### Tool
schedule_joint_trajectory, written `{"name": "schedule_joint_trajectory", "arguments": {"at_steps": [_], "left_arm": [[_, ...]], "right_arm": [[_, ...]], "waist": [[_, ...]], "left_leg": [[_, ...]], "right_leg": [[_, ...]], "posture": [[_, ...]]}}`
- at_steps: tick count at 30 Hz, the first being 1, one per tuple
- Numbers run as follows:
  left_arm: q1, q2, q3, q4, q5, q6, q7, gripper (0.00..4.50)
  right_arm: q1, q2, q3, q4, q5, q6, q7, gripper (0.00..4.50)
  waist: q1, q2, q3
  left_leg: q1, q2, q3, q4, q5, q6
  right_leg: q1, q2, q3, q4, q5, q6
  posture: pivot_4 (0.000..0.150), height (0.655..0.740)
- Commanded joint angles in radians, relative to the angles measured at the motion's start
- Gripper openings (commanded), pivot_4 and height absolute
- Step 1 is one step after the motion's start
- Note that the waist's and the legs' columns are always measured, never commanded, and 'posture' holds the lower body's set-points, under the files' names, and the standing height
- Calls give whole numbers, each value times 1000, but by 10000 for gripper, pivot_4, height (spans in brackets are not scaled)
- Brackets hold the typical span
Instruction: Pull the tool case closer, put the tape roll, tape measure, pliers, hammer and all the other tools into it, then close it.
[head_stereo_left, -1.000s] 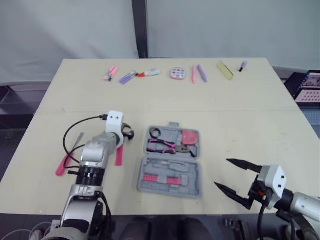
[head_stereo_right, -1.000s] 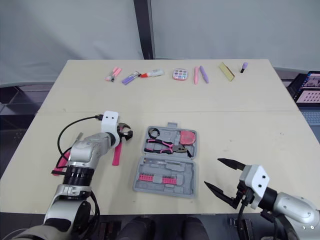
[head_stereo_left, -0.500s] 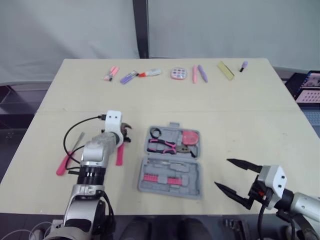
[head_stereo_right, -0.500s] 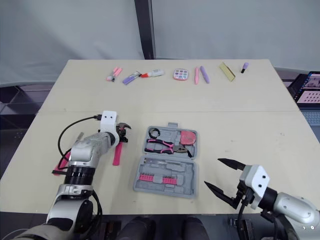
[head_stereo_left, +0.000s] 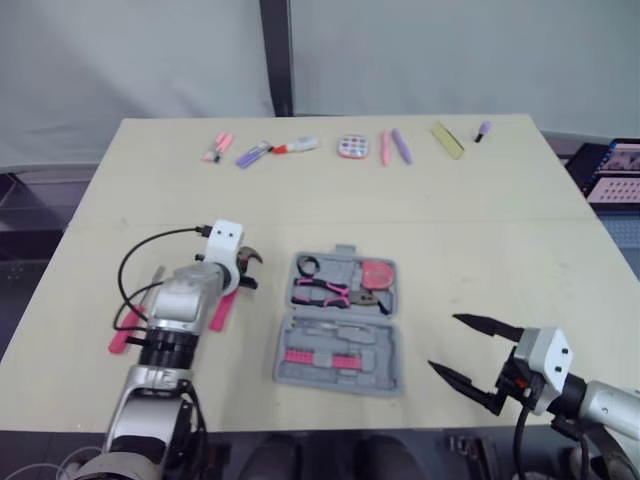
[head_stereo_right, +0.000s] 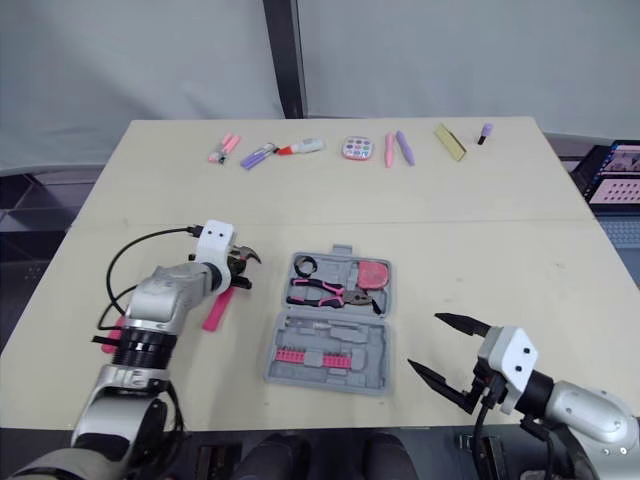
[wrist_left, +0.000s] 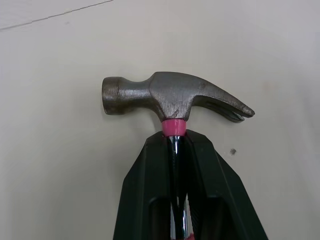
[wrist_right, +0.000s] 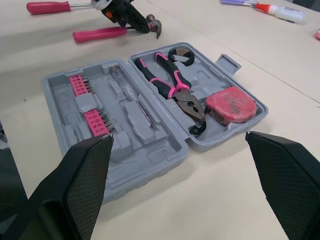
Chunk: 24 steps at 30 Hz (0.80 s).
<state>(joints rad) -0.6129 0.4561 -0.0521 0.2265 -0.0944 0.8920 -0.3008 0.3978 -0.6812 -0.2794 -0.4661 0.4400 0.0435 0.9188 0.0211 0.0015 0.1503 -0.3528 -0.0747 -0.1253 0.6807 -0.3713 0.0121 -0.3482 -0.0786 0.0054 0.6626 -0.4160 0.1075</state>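
The left gripper (head_stereo_left: 243, 272) has its black fingers (wrist_left: 145, 190) clamped on the shiny neck of the steel claw hammer with the pink handle (wrist_left: 170, 97), just under the head. Since a second ago the handle has swung outward, away from the open grey plastic tool case (head_stereo_left: 375, 360). The hammer is low over the beige desk (head_stereo_left: 480, 230), just left of the case and apart from it. The right gripper (head_stereo_left: 443, 342) has not moved, its fingers spread wide near the case's right front corner.
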Motion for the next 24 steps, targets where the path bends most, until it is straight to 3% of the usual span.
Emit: {"name": "schedule_joint_trajectory", "arguments": {"at_steps": [1,6,13,24], "left_arm": [[-15,91,-53,-108,-38,-73,-218,640],[-16,212,-148,-218,-61,-185,-486,640],[-35,257,-221,-334,-103,-219,-703,640],[-131,185,-357,-452,-94,-120,-758,640]], "right_arm": [[-18,1,-4,1,4,-13,4,45000],[-49,-4,7,31,5,-15,23,45000],[-90,-19,26,65,13,-11,59,45000],[-109,-46,21,91,31,5,111,45000]], "waist": [[1,0,0],[6,0,0],[1,0,0],[3,0,0]], "left_leg": [[0,0,0,0,0,0],[-2,-1,-1,1,0,0],[-2,0,-1,1,0,0],[-2,0,-1,2,0,1]], "right_leg": [[-1,0,0,0,0,0],[-2,-1,0,0,0,0],[-2,0,0,0,0,0],[0,0,1,-1,0,0]], "posture": [[1500,7400],[1500,7400],[1500,7400],[1500,7400]]}}
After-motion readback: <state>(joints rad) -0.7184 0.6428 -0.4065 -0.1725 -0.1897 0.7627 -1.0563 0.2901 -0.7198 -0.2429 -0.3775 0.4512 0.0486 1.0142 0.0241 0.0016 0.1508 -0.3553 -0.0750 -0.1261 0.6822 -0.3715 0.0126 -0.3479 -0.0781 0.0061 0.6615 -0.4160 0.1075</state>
